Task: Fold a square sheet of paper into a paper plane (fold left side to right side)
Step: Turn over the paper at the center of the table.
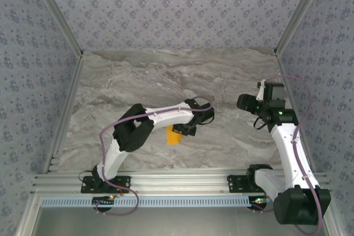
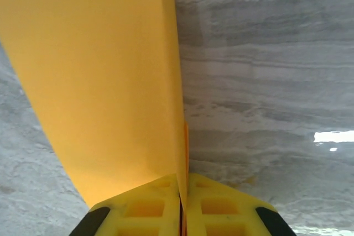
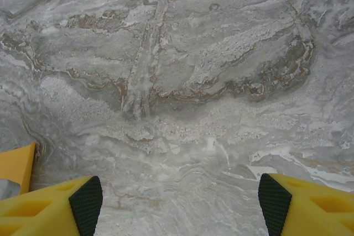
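Now pinches orange paper sheet [image 2: 99, 81] in closed left fingers [image 2: 146, 211], long axis straight ahead from tips; holds right fingers [image 3: 310, 203] wide above desk [image 3: 182, 81], well apart rightward.

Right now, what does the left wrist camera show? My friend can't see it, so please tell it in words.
A big sheet of orange paper covers the left half of the picture, pinched at the bottom between the closed yellow fingers of the left end effector. The grey marbled table lies on the right.
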